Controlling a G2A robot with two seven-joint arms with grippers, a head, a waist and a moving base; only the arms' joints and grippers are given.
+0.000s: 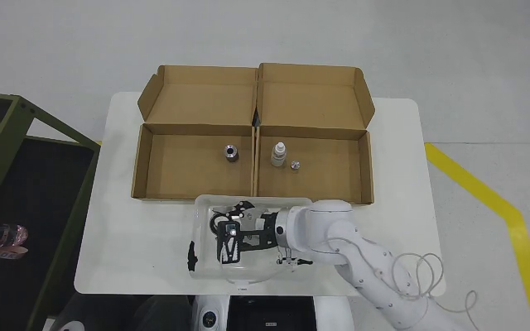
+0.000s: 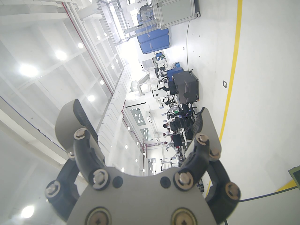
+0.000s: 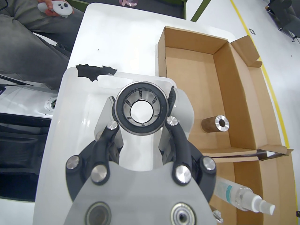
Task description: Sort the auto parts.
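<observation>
Bearing is gripped in your right end effector: the fingers press on its black outer ring from opposite sides. The bore faces the wrist camera, so you see straight through it, with rollers showing between the two rings. End effector and bearing are over the floor of the white tray. The bearing hangs well above the tray floor. A torn strip of black tape is stuck on the tray rim out past the fingertips. Off to one side of the end effector, just past the tray wall, an open cardboard box stands on the white tabletop. A short metal cylinder stands upright in that box, its drilled end face turned toward the wrist camera, well apart from the bearing. A second box stands against the first, farther back along the arm from the fingertips. It holds a clear spray bottle standing upright and a small metal part just beside the bottle. Both boxes have their lids folded back, away from the tray. Your left end effector is turned away from the tabletop toward the room. Its fingers are spread wide with nothing between them.
</observation>
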